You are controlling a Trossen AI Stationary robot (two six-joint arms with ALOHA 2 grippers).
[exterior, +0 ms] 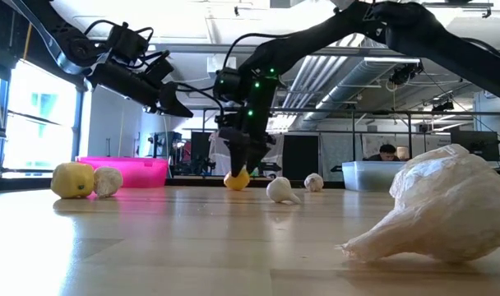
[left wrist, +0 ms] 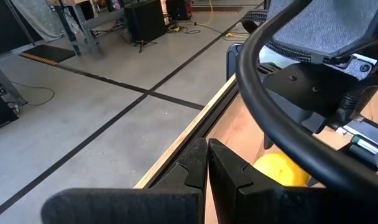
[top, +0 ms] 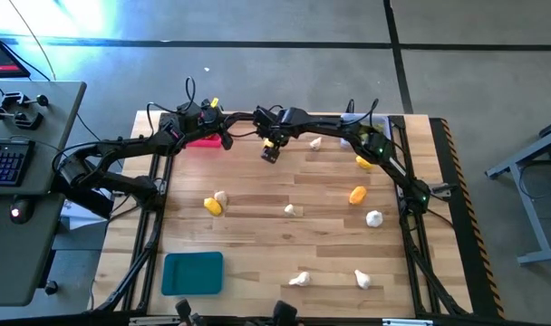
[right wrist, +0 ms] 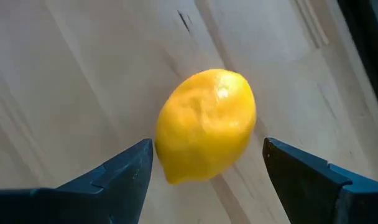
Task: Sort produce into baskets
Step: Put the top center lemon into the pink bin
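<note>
A yellow lemon (right wrist: 207, 121) lies on the wooden table, and my right gripper (right wrist: 207, 155) hangs over it, open and pointing down. Its two fingers stand on either side of the lemon with a gap showing at each. The low view shows this gripper (exterior: 240, 164) just above the lemon (exterior: 236, 180). My left gripper (left wrist: 207, 168) is shut and empty, held in the air near the pink basket (top: 203, 140) at the far left. More lemons (top: 213, 206) (top: 357, 194) and garlic bulbs (top: 292, 210) (top: 373, 217) lie scattered on the table.
The teal basket (top: 192, 273) sits at the near left. A clear basket (exterior: 373, 174) stands at the far right, under my right arm. Garlic bulbs (top: 299, 279) (top: 362, 279) lie near the front edge, one (exterior: 447, 205) close to the low camera. Bare wood lies mid-table.
</note>
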